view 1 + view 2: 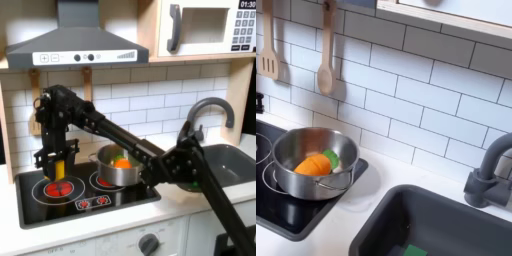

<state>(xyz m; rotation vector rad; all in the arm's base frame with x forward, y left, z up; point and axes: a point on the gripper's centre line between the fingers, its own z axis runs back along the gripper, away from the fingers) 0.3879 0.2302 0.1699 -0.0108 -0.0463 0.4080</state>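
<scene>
In the first exterior view my gripper [57, 163] hangs just above the left red burner [52, 187] of the black toy stove [85, 195]. It is shut on a yellow object [58, 166], which is clear of the burner. The black arm stretches back from it to the first exterior view's right, passing in front of the sink. On the right burner, beside the gripper, stands a silver pot [120, 168] [311, 165] holding an orange piece [316, 165] and a green piece [333, 157].
A dark sink [436, 225] with a curved grey faucet [205, 108] lies right of the stove; something green [414, 250] rests in it. A wooden spatula [268, 48] and spoon [325, 58] hang on the tiled wall. Overhead are a range hood [80, 42] and a microwave [205, 28].
</scene>
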